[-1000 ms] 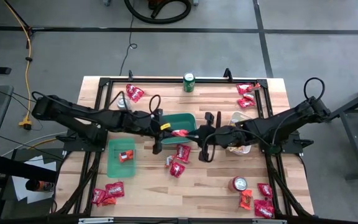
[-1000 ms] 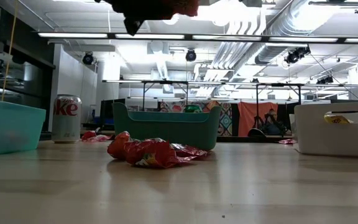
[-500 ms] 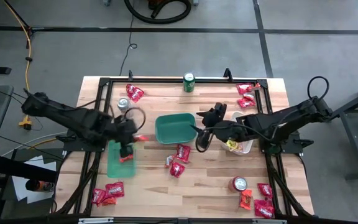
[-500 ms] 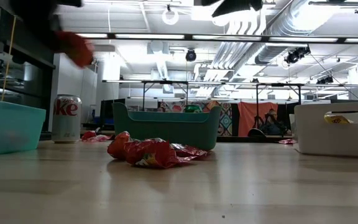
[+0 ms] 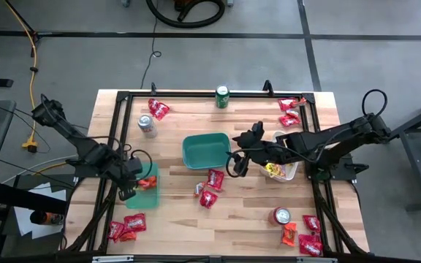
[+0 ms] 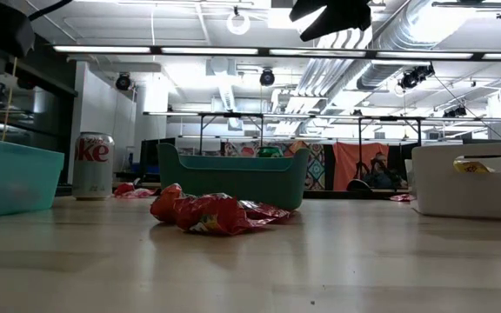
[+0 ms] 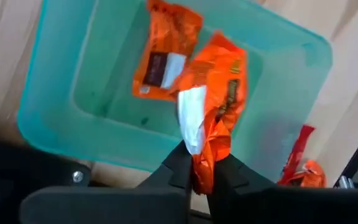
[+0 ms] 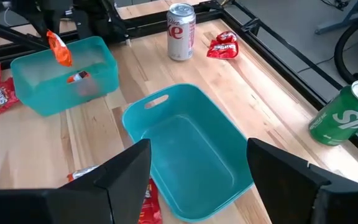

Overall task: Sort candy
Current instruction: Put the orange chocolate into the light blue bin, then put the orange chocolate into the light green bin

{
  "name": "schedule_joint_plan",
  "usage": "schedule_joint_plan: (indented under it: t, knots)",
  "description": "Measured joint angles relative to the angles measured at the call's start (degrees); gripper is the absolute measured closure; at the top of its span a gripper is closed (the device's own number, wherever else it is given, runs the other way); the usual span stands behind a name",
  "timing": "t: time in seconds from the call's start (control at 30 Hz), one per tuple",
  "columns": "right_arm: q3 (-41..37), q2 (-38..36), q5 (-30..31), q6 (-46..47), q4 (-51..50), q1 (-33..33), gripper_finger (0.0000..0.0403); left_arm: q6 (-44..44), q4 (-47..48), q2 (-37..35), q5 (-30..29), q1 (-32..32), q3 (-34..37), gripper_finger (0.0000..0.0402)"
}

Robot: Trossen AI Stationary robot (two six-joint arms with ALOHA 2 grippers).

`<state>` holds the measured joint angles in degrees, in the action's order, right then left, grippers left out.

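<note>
My left gripper is shut on an orange candy packet above the light teal bin at the table's left. Another orange packet lies on that bin's floor. My right gripper hangs open and holds nothing above the table, between the dark green bin and the white bin, which holds a yellow packet. A few red candy packets lie on the wood just near of the green bin. My left gripper pinches the orange packet by one crumpled end between its two fingertips. The rest of the packet reaches out past the fingers over the teal bin. It is lifted clear of the bin, as the right wrist view shows.
A green can stands at the far edge, a silver can far of the teal bin, and a third can near right. Red and orange packets lie in heaps at the far left, far right, near left and near right.
My left gripper has carried the orange packet from over the dark green bin toward the table's left and near edges. It now holds the packet over the light teal bin. My right gripper has stayed beside the green bin.
</note>
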<state>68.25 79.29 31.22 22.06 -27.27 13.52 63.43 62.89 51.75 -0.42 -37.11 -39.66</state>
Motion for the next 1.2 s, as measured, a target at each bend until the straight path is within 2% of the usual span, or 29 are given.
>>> schedule_joint_plan:
  t: [0.07, 0.27, 0.37, 0.47, 0.53, 0.67, 0.83, 1.03, 1.2]
  knots:
    - [0.0, 0.0, 0.0, 0.0, -0.1, 0.0, 0.0142, 0.5, -0.3, 0.0, 0.4, 0.5, 0.0, 0.0361]
    - [0.0, 0.0, -0.4, 0.0, -0.1, 0.0, 0.0142, 1.3, -0.2, 0.0, 8.2, 2.8, 0.0, 0.0275]
    - [0.0, -0.4, -2.9, -0.3, -0.3, 0.0, 0.0142, 2.7, -0.9, 0.0, 12.2, 3.7, 0.0, 0.0233]
    - [0.0, -1.7, -6.7, 1.5, -1.6, 0.1, 0.0142, 3.6, -7.5, -0.8, 13.6, 4.5, 0.0, 0.0203]
    - [0.0, -2.7, -11.0, 4.5, -3.9, 0.4, 0.0142, 3.3, -15.2, -1.5, 10.0, 5.0, 0.0, 0.0192]
    - [0.0, -4.6, -20.9, 13.3, -11.4, 1.9, 0.0142, -1.8, -30.1, -2.2, -2.9, 6.9, -0.1, 0.0188]
    - [0.0, -6.0, -28.7, 24.9, -20.2, 9.0, 0.0142, -7.9, -38.3, -2.2, -13.1, 13.3, -0.1, 0.0188]
    - [0.0, -6.2, -29.4, 41.9, -22.9, 23.6, 0.0142, -12.7, -40.8, -2.1, -15.1, 21.0, -0.1, 0.0188]
    - [0.0, -6.2, -28.5, 62.2, -18.0, 36.2, 0.0142, -14.7, -40.9, -2.2, -12.2, 25.1, -0.1, 0.0188]
